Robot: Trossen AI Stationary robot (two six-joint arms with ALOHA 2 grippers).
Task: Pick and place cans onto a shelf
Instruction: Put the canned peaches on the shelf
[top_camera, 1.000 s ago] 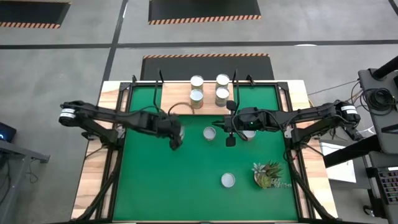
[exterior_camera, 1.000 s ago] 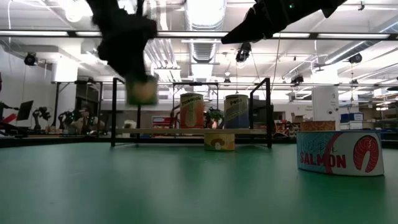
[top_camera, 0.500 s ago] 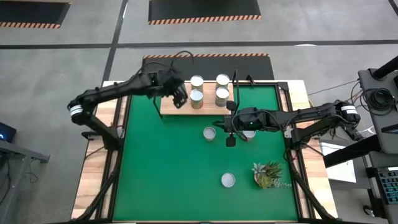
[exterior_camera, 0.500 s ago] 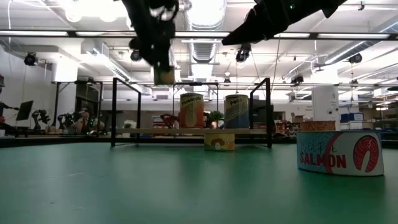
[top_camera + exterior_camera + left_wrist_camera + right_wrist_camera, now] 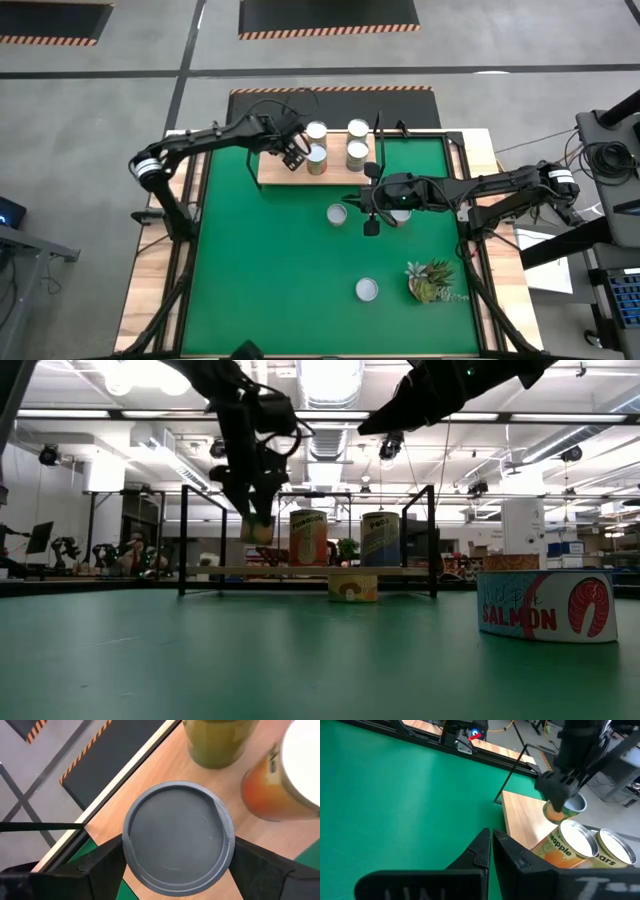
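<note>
My left gripper (image 5: 293,152) is shut on a can with a grey round top (image 5: 177,837) and holds it over the left part of the light-wood shelf (image 5: 275,172), beside four cans (image 5: 316,155) standing on the board. In the low view the can (image 5: 258,531) hangs a little above the shelf board (image 5: 300,571). My right gripper (image 5: 370,218) hovers shut and empty over the middle of the green mat, between two cans (image 5: 337,214). Its shut fingers (image 5: 492,845) show in the right wrist view. My left gripper pinches the can between its two fingers (image 5: 107,865), on opposite sides of its round wall just under the top rim (image 5: 126,851). The fingers come from above, pointing down. The can is upright and lifted clear of the shelf board, its lower part (image 5: 258,534) below the fingers.
Another can (image 5: 367,290) and a small leafy plant (image 5: 430,280) stand on the near part of the mat. A flat salmon tin (image 5: 545,605) shows near the low camera. Black brackets (image 5: 182,540) rise at the shelf's ends. The mat's left half is bare.
My left gripper has carried the can from over the mat's left middle toward the table's far edge, rising, then has come down over the shelf's left part beside the standing cans. The can stays upright and clear. My right arm has kept still.
</note>
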